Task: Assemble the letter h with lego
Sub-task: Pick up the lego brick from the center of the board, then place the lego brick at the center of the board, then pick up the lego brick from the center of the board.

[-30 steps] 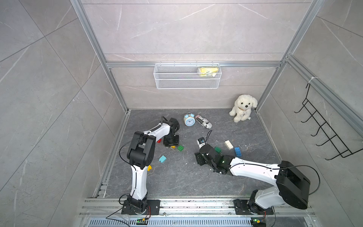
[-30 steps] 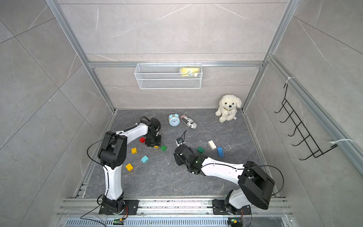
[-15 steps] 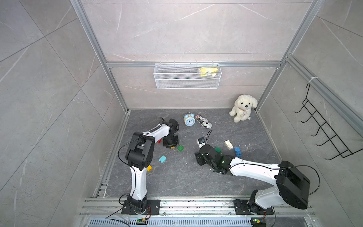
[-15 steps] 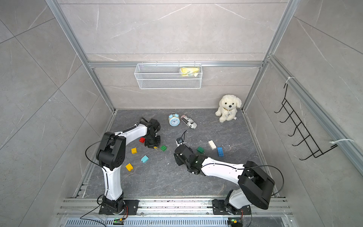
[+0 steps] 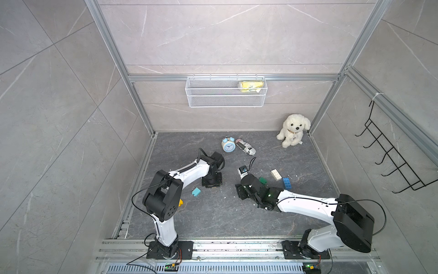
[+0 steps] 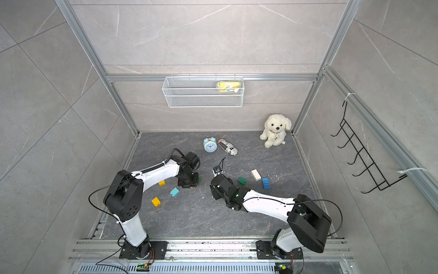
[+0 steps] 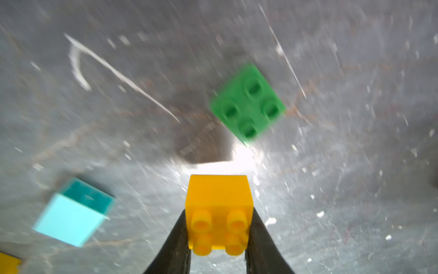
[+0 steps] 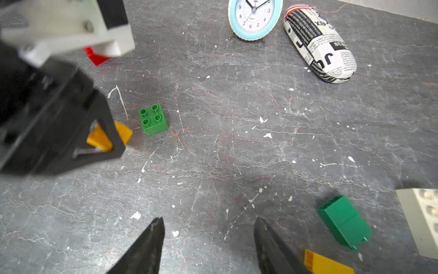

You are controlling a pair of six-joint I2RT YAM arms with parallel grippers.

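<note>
In the left wrist view my left gripper (image 7: 219,234) is shut on a yellow lego brick (image 7: 219,201), its studs facing the camera. A green brick (image 7: 247,103) and a light blue brick (image 7: 71,213) lie on the floor beyond it. In both top views the left gripper (image 5: 212,182) (image 6: 188,181) points down at the floor's left middle. My right gripper (image 8: 208,227) (image 5: 241,192) is open and empty over bare floor. Near it lie a dark green brick (image 8: 343,221), a white brick (image 5: 276,174), a blue brick (image 5: 286,183) and a yellow brick (image 8: 327,263). A red brick (image 8: 94,55) lies behind the left gripper.
An alarm clock (image 5: 228,144) and a newsprint glasses case (image 5: 245,147) stand at the back middle, a plush dog (image 5: 292,130) in the back right corner. Two more yellow bricks (image 6: 162,182) (image 6: 156,201) lie near the left arm. A wire basket (image 5: 225,95) hangs on the back wall.
The left jaws have closed onto the yellow brick and the left arm has shifted slightly. The right arm has not moved.
</note>
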